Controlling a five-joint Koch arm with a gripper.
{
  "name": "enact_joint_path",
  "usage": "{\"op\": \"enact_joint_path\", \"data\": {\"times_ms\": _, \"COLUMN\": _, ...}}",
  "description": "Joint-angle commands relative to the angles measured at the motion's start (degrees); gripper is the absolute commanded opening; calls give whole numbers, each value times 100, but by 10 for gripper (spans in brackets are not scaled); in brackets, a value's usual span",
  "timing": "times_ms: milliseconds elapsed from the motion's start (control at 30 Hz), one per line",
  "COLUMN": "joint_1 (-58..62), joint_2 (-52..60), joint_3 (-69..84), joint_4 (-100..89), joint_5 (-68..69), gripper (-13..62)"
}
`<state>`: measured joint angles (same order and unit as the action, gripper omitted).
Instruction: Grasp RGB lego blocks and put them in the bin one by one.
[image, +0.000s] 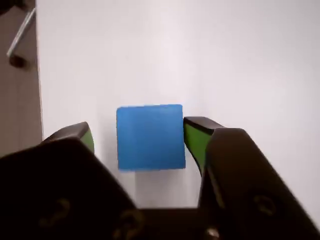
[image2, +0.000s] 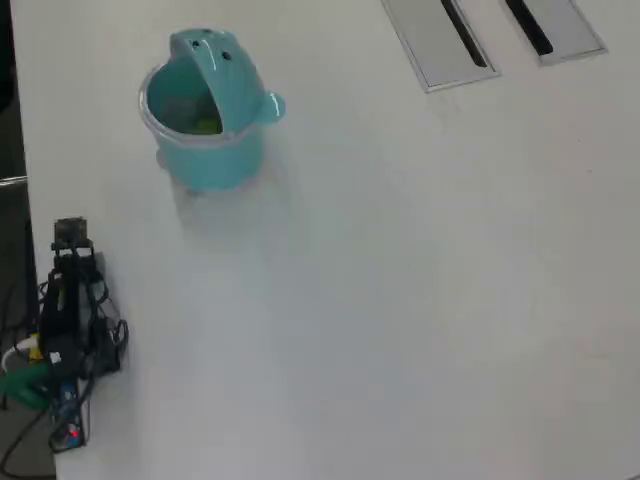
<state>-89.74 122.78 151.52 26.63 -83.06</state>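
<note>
Blue block (image: 150, 137) between end effector (image: 140, 137) jaws

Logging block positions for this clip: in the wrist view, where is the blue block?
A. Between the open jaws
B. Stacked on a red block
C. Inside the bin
A: the blue block sits on the white table between the gripper and its spread, green-padded jaws.
</note>
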Motion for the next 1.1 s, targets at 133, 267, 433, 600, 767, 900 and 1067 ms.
{"op": "enact_joint_path", "data": {"times_ms": 133, "joint_1": -70, "joint_2": -457, "joint_3": -413, "joint_4": -642, "joint_5": -18, "gripper": 305}}
{"op": "enact_joint_path", "data": {"times_ms": 267, "joint_1": -62, "joint_2": -545, "joint_3": -334, "joint_4": -773, "joint_5": -53, "gripper": 279}}
{"op": "enact_joint_path", "data": {"times_ms": 433, "joint_1": -35, "joint_2": -369, "joint_3": -167, "joint_4": -773, "joint_5": 18, "gripper": 178}}
{"op": "enact_joint_path", "data": {"times_ms": 600, "joint_1": 9, "joint_2": 44, "joint_3": -202, "joint_4": -773, "joint_5": 18, "gripper": 71}}
{"op": "enact_joint_path", "data": {"times_ms": 767, "joint_1": 105, "joint_2": 510, "joint_3": -510, "joint_4": -554, "joint_5": 26, "gripper": 71}}
{"op": "enact_joint_path", "data": {"times_ms": 900, "joint_1": 185, "joint_2": 721, "joint_3": -1397, "joint_4": -554, "joint_5": 26, "gripper": 70}}
{"op": "enact_joint_path", "data": {"times_ms": 1067, "joint_1": 554, "joint_2": 712, "joint_3": -2092, "joint_4": -809, "joint_5": 26, "gripper": 71}}
